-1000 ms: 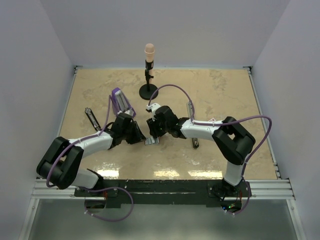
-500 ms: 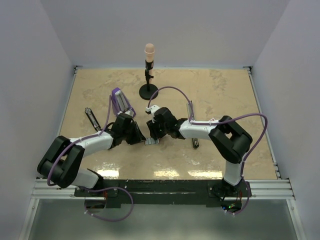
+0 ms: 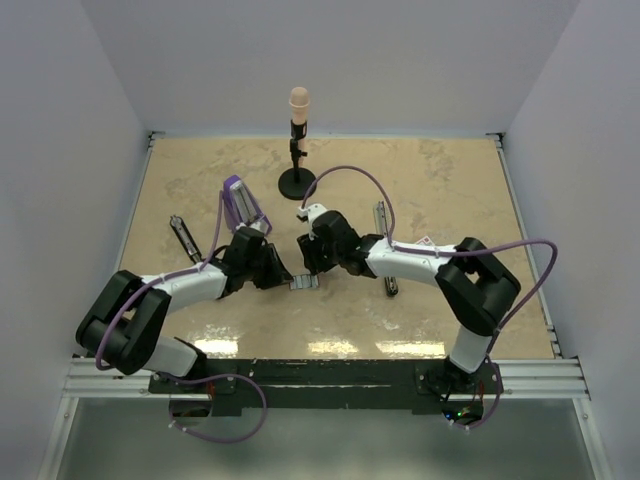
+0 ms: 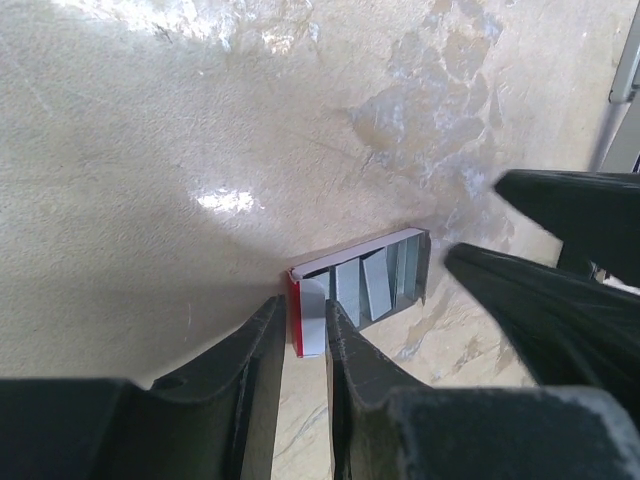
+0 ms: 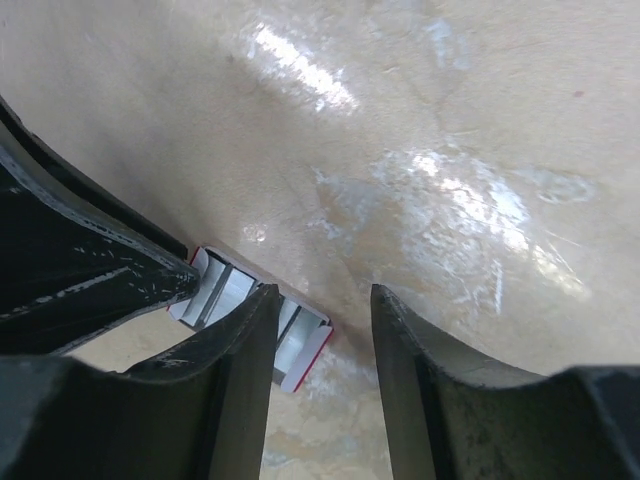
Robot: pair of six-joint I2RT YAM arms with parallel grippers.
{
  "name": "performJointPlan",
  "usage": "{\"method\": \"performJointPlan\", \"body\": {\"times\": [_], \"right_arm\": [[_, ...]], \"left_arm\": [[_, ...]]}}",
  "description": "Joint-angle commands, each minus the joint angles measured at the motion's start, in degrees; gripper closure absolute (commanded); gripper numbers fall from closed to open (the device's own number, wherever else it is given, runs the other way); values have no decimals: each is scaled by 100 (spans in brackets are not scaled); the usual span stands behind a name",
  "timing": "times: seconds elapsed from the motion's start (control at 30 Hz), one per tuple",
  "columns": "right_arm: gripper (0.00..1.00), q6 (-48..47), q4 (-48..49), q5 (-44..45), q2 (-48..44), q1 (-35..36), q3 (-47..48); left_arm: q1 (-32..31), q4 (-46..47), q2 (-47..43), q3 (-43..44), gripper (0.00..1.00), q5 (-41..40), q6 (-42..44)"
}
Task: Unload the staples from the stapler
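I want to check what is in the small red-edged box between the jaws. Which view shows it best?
The left wrist view: the red-edged box lies open, grey strips visible inside. The right wrist view shows only part of it, behind a jaw; the top view shows a tiny grey patch.

Overhead view: bright, even, soft light from above. Table (image 3: 450,190) well lit, shadows faint, white glare band along near edge.

Left wrist view: hot glare patch mid-left, more at top edge. My left fingers (image 4: 250,400) near-black, soft, out of focus at bottom. Small box (image 4: 360,285) sharp, grey shadow spreading to its left.

Right wrist view: streaky glare upper middle and centre-right. My right fingers (image 5: 440,400) dark, blurred close to lens, detail lost.
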Motion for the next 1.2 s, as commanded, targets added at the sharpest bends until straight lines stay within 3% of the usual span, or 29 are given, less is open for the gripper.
{"method": "performJointPlan", "body": {"times": [0.0, 0.37, 0.5, 0.67, 0.8, 0.97, 1.17], "right_arm": [[52, 585, -410, 762, -629, -118, 51], [24, 1806, -787, 1967, -2247, -1215, -854], [1, 2562, -1262, 2609, -2520, -1664, -978], [1, 3372, -1991, 3128, -2538, -2402, -951], [1, 3698, -2221, 3392, -2529, -2824, -978], [2, 3671, -2080, 3374, -2284, -3053, -1013], [16, 4172, -2475, 3401, -1677, -3282, -636]], "left_arm": [[21, 519, 112, -145, 73, 292, 19], [-137, 1197, 481, -162, 73, 846, -87], [-260, 1214, 464, -171, 73, 890, -148], [-304, 1083, 315, -127, 70, 777, -113], [-304, 374, 17, 66, 64, 364, 71], [-295, -630, -677, 496, 50, -339, 405], [-286, -1850, -1276, 1129, 38, -1287, 941]]}}
